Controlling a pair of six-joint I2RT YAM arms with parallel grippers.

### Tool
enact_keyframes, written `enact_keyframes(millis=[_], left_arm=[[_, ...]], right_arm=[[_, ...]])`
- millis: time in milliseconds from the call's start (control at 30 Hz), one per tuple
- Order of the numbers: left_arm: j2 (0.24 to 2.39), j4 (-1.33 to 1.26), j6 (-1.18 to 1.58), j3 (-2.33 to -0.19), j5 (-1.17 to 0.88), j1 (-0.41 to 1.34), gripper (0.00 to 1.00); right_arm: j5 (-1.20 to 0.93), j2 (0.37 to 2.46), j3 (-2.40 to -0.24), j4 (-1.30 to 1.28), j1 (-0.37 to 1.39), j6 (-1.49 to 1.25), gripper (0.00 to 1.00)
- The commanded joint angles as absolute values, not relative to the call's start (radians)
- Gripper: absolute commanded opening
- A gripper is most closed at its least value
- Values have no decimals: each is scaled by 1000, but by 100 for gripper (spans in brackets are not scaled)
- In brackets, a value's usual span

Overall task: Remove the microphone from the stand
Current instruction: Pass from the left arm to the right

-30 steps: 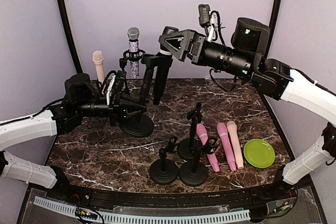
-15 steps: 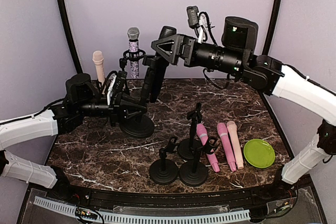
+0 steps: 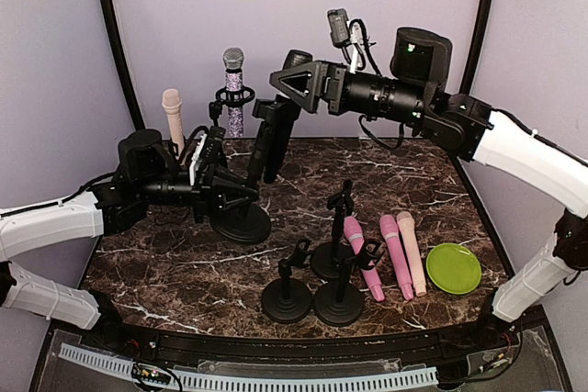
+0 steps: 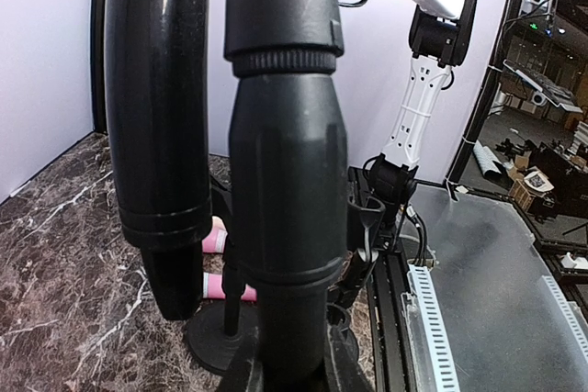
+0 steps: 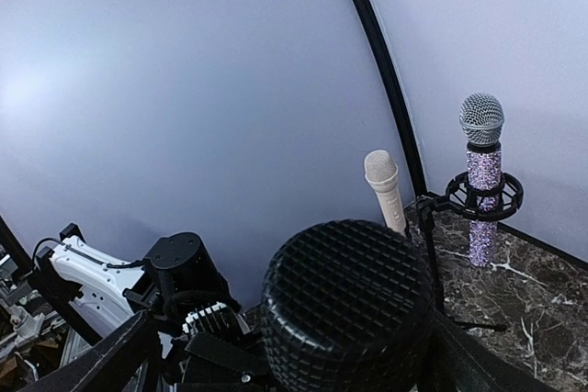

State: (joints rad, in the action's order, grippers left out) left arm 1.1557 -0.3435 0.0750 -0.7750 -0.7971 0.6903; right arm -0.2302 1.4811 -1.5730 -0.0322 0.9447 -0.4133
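The black mesh-headed microphone (image 3: pixel 276 140) stands nearly upright over the rear middle of the dark marble counter (image 3: pixel 165 263), head up and tipped a little to the right, tail hanging clear of the surface; it runs close alongside the upper part of the tall black round-based stand (image 3: pixel 242 223), and whether the clip holds it I cannot tell; the right fingers (image 3: pixel 308 89) are spread wide about the head from the right, not clamped, so the pull would likely run up along that long axis; the right arm is the nearer one to the microphone; the left fingers (image 3: pixel 230 192) are closed on the stand's pole low down, steadying it; the left wrist view alone shows the microphone's tapered tail (image 4: pixel 156 135) free in the air beside the stand's thick tube (image 4: pixel 285 227); the right wrist view alone shows daylight between the mesh head (image 5: pixel 349 309) and one finger (image 5: pixel 101 360); behind stand a purple glitter microphone in a ring holder (image 3: pixel 234 89) and a cream microphone (image 3: pixel 172 112)
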Motion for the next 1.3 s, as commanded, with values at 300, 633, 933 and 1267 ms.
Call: enact_keyframes(millis=[300,633,933,1267], left_arm=[[1143,-412,64,-806,-796,692,0],[1134,-402,43,-793,-687,692,0],[1155,-394,-21,-788,-637,692,0],[1222,-508,-107,-722,-493,693,0]], right_arm=[[-498,1523,-1588,103,904,-398,77],[-477,1412,-1443,176,903,-443,51],[-388,1448,-1484,101,907,-414,32],[-22,1419,-1432,101,1001,-302,17]])
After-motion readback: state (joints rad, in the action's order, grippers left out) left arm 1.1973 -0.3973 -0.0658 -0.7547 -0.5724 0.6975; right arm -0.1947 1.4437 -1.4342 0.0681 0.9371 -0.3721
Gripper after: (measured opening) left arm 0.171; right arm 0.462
